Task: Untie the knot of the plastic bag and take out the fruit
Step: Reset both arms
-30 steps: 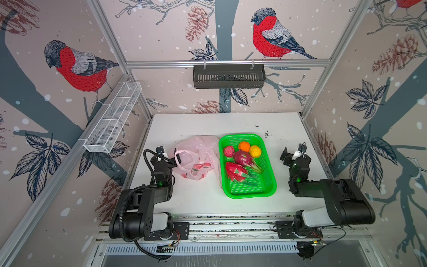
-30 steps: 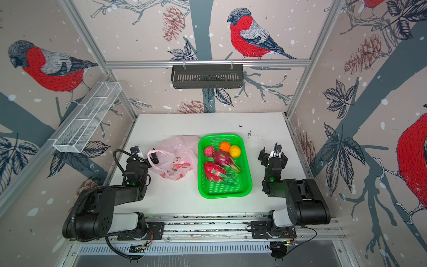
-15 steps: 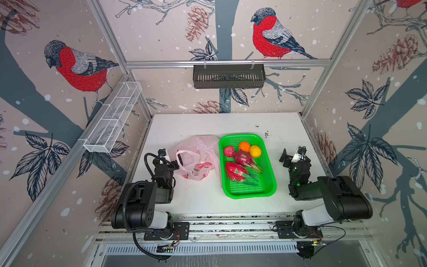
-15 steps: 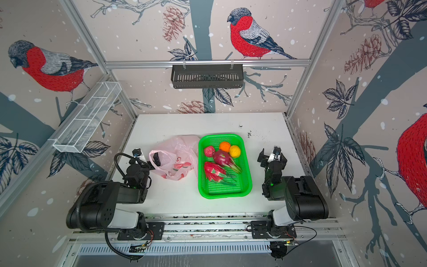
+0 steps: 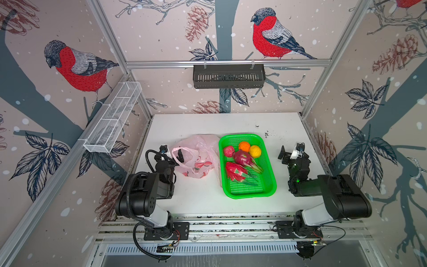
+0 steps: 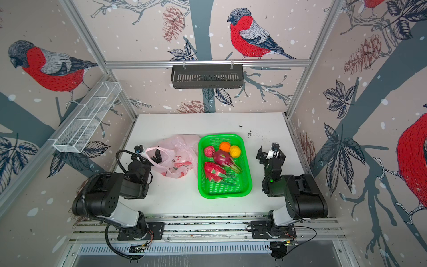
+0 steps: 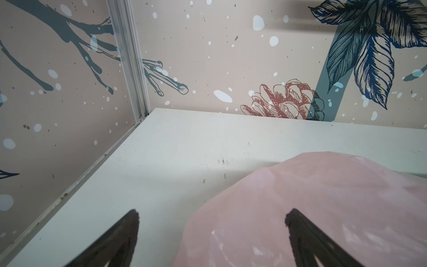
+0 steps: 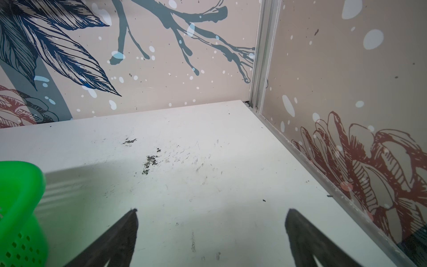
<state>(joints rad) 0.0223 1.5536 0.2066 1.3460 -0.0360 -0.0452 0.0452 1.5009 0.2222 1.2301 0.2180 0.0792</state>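
The bag (image 5: 196, 154) lies crumpled on the table (image 5: 198, 124), against the left side of the basket (image 5: 250, 196). All 5 pieces of fruit (image 5: 242, 157) sit in the basket: 2 dragon fruits (image 5: 235, 172) in the middle, and at the far end a red ball (image 5: 228, 151), an orange ball (image 5: 244, 146) and a yellow ball (image 5: 255, 150). The left gripper (image 5: 172, 152) is at the bag's left edge, jaws spread wide and grasping nothing. A handle loop (image 5: 176, 149) reaches between its fingers. In the left wrist view 1 finger (image 7: 300, 231) stands over the pink film; whether it touches, I cannot tell. The right gripper (image 8: 211, 212) hovers over bare table right of the basket, jaws equally wide, empty.
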